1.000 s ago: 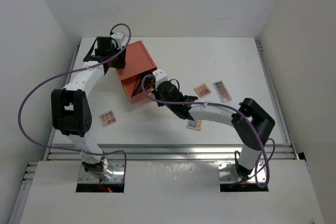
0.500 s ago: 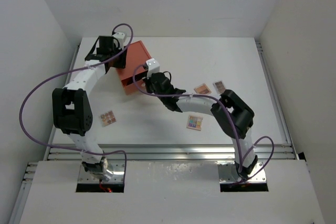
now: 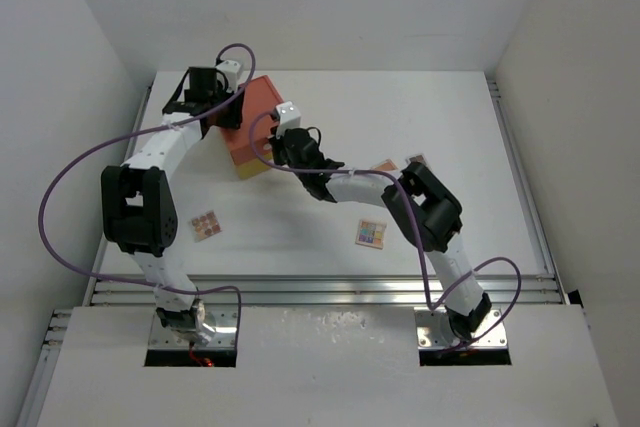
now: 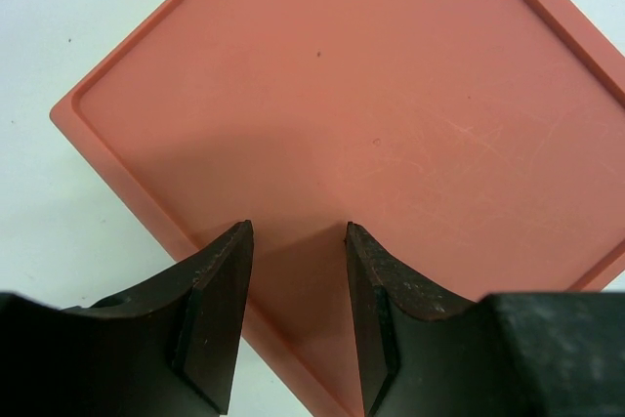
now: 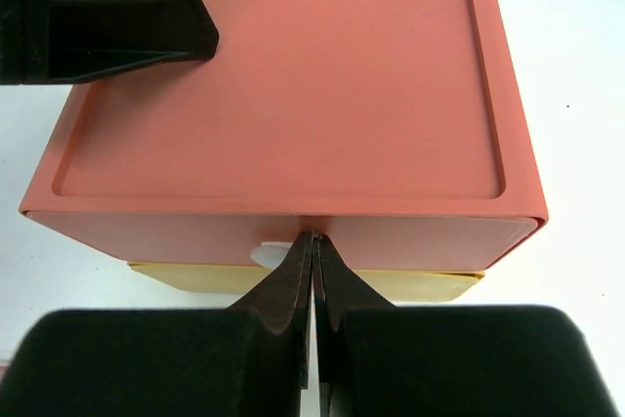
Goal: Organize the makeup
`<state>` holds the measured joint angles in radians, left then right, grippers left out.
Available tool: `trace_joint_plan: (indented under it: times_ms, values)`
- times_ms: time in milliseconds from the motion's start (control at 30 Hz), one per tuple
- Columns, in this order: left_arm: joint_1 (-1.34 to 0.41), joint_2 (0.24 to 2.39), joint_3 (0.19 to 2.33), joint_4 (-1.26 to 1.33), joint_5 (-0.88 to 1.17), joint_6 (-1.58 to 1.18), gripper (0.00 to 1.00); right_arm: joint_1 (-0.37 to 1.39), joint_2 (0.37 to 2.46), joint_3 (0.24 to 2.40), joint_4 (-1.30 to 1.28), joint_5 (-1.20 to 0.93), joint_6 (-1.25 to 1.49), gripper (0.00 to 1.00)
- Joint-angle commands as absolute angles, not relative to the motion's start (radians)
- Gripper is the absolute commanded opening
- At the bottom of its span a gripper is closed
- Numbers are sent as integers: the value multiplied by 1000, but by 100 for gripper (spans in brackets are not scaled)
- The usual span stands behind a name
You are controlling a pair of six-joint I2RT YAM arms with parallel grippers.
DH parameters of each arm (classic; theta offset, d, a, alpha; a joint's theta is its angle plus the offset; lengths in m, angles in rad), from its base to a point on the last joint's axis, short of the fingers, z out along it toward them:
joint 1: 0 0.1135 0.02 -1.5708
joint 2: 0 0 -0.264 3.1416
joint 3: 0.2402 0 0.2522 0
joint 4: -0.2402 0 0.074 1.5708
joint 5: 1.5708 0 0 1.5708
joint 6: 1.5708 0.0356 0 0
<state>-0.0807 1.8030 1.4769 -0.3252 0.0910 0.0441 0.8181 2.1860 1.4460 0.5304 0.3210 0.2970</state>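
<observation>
1. Since a second ago the right claw [image 5: 312,239] has pushed in against the orange drawer box [image 3: 262,107]. Its upper drawer [image 5: 420,285], open then, now sits almost flush.
2. Right claw is clenched, tips at the box front, nothing visible between them. Left claw [image 4: 298,236] is released, spread above the box's top corner.
3. No brushes show, so they are probably shut inside the drawer. The palettes remain out on the desk [image 3: 470,127], so roughly half is left.
4. Count: one box and four palettes. One lies by the left arm [image 3: 206,224], a multicoloured one is nearer the front [image 3: 370,234], and two are partly hidden behind the right arm [image 3: 386,164] [image 3: 417,158].
</observation>
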Motion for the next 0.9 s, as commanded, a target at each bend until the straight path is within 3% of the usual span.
trace_joint_plan:
  times_ms: [0,100,133,367,600,867]
  values:
    - [-86,1861,1453,-474,123,57,49,816,2159,1413,571,267,290,0]
    - [-86,1861,1462,-474,123,57,49,836,2111,1292,583,264,299,20]
    - [-86,1861,1462,-474,123,57,49,844,2105,1281,553,262,305,31]
    - [-86,1871,1462,-474,132,57,49,854,2183,1333,503,259,433,50]
    - [-86,1881,1471,-474,132,48,49,854,2312,1508,488,320,406,53]
    - [-86,1881,1471,-474,132,48,49,845,2352,1537,480,414,417,41]
